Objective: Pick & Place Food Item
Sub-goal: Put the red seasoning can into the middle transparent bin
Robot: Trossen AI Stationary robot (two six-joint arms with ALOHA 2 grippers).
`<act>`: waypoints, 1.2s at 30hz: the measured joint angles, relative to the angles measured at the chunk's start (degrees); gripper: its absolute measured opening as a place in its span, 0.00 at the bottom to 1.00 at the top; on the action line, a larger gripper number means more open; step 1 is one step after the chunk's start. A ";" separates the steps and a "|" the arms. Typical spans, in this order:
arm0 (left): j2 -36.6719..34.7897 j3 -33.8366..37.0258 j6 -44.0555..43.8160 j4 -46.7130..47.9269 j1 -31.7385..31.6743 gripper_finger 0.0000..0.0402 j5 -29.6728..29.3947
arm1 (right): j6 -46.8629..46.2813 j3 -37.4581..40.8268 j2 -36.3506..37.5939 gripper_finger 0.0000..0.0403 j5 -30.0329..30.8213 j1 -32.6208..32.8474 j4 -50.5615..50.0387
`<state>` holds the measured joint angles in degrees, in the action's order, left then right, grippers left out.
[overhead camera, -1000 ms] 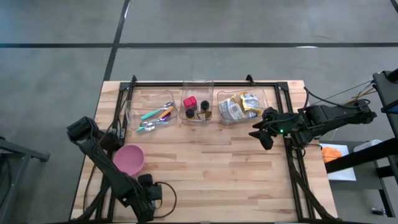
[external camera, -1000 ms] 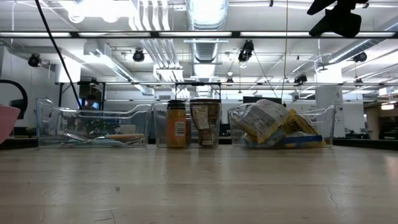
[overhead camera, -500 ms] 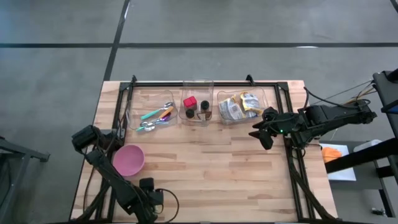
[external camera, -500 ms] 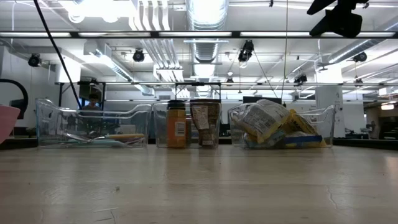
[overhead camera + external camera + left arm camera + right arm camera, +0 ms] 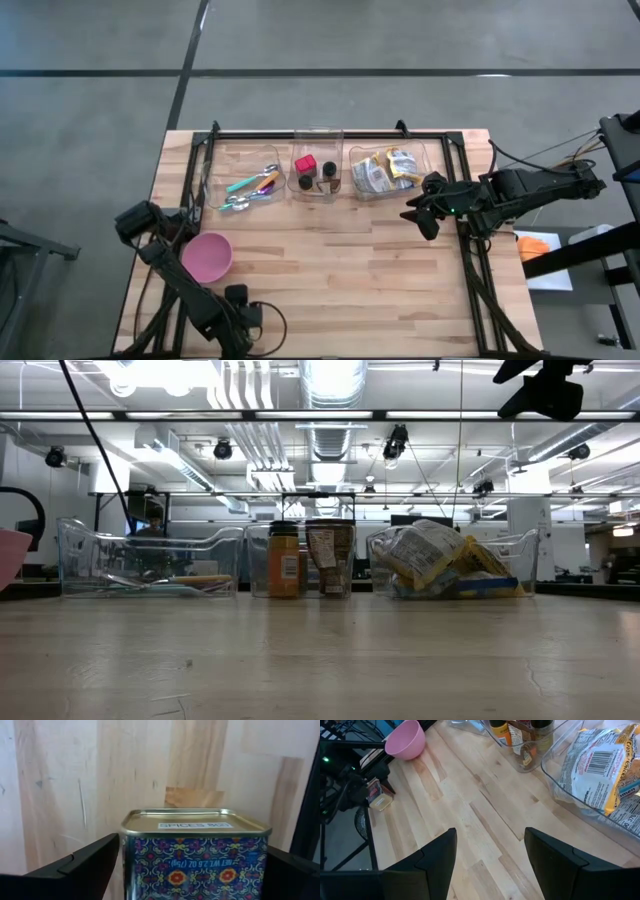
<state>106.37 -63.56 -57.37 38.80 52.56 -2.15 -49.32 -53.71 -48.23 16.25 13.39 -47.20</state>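
Change: the left gripper [image 5: 135,219] has come down a little toward the surface [image 5: 340,265] in the last second. It is still moving slightly. The right gripper [image 5: 417,214] has not moved at all, and nothing in the bins has shifted.

Left wrist view: 1 patterned spice tin [image 5: 195,852] stands between the 2 left fingers [image 5: 87,862]. The fingers are spread as wide as they go, 1 close on each side of the tin. No squeeze shows, and whether they touch the tin I cannot tell. The right wrist view puts the tin at the left edge of the surface, near the pink bowl [image 5: 206,255], with the left arm right over it. In the high view the arm hides it.

Right arm waits by the right end of the row, beside the clear bin of food packets [image 5: 388,170]. Its fingers [image 5: 437,852] are partly apart and hold nothing.

Meaning for the task, as a guess: the short move down looks like final lining up on the tin. So the pick is set up but not made, and closing on the tin would come next. Nothing has been placed yet. The tall tin could tip if 1 finger reaches it first.
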 joint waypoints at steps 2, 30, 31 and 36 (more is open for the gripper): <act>-0.14 0.53 -1.52 -0.52 0.00 0.96 -0.02 | 0.00 0.00 0.00 0.57 0.00 -0.01 0.01; -2.14 -2.46 -2.51 -1.17 -4.52 0.74 11.35 | 7.71 0.00 0.00 0.57 -2.27 -0.02 3.60; -2.81 -2.46 -2.53 -1.16 -5.18 0.74 11.39 | 8.46 0.00 -0.15 0.57 -3.02 0.00 3.89; -6.56 -2.46 -2.69 -1.09 -9.67 0.74 11.24 | 14.10 0.00 -3.01 0.57 -7.95 0.66 7.22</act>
<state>99.81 -66.02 -60.06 37.71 42.89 9.09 -35.22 -53.71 -51.23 8.30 14.05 -39.98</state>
